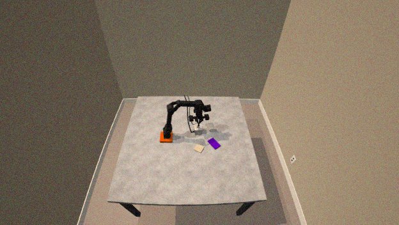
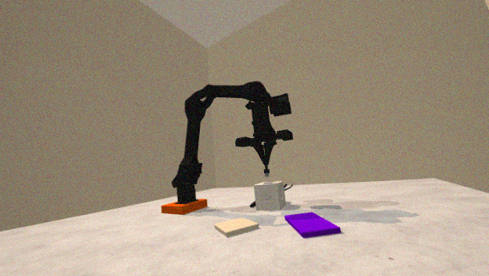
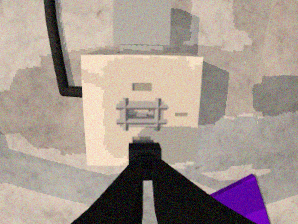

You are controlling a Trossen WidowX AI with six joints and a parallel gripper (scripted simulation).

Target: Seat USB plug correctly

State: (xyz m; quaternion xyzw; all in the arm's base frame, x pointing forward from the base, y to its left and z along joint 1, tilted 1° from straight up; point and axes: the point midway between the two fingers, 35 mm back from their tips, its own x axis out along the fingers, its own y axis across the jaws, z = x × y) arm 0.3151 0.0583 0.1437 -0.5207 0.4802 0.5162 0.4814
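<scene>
The black two-fingered pincer (image 1: 198,124) (image 2: 266,166) (image 3: 147,169) grasps the small black USB plug with a pale metal tip (image 2: 266,172) — upright, just above the white boxy power cube (image 1: 198,130) (image 2: 269,196) (image 3: 105,110) on the mottled pale bench (image 1: 185,176) (image 2: 157,251) (image 3: 25,167) — out of its socket (image 3: 142,114).

Flat block (image 1: 214,143) (image 2: 312,225) (image 3: 245,197) beside thinner slab (image 1: 199,148) (image 2: 236,226), both before power cube (image 1: 198,131) (image 2: 269,196) (image 3: 102,110), all on table (image 1: 185,176) (image 2: 157,251)
</scene>
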